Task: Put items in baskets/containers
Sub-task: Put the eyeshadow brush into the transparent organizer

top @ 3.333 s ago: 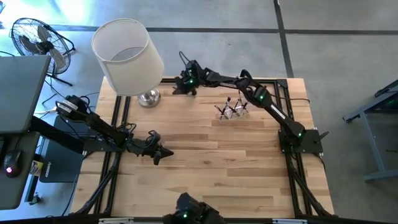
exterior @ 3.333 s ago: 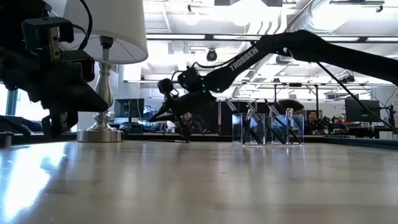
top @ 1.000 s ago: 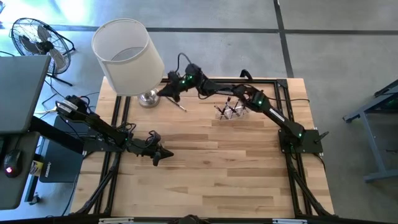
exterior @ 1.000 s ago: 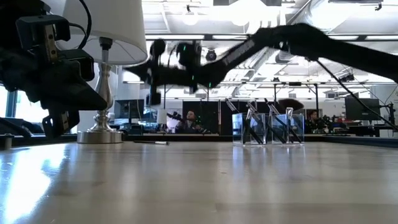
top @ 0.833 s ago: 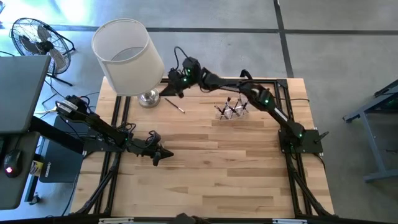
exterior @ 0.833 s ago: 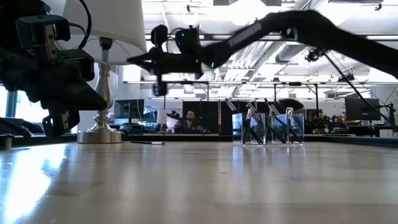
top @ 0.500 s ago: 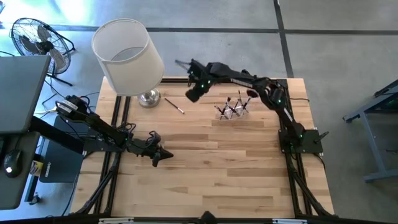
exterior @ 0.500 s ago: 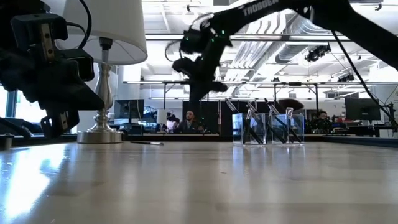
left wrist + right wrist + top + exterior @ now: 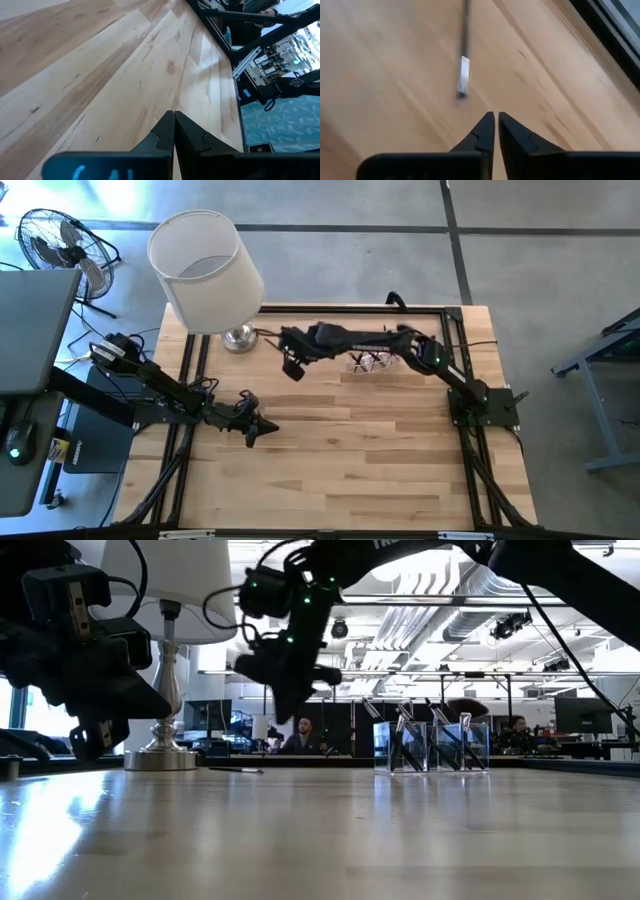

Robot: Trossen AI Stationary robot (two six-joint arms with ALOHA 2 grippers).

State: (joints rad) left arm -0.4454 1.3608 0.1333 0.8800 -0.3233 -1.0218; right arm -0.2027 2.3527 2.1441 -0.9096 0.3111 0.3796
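— That lamp (image 9: 205, 275) crowds the far corner; the loose brush (image 9: 236, 769) lies on the table (image 9: 330, 450) near its base. The clear holder (image 9: 431, 748) with the other brushes sits well apart.

— The right gripper (image 9: 493, 119) hovers over the brush, fingers almost together, holding nothing. Descending like that, it might just shove the brush away. The left gripper (image 9: 173, 117) waits shut, empty.

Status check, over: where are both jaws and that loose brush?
Right gripper above the loose brush, jaws nearly shut, empty. Left gripper shut, waiting near the table's left edge. Brush flat near the lamp base. Nothing in the way.
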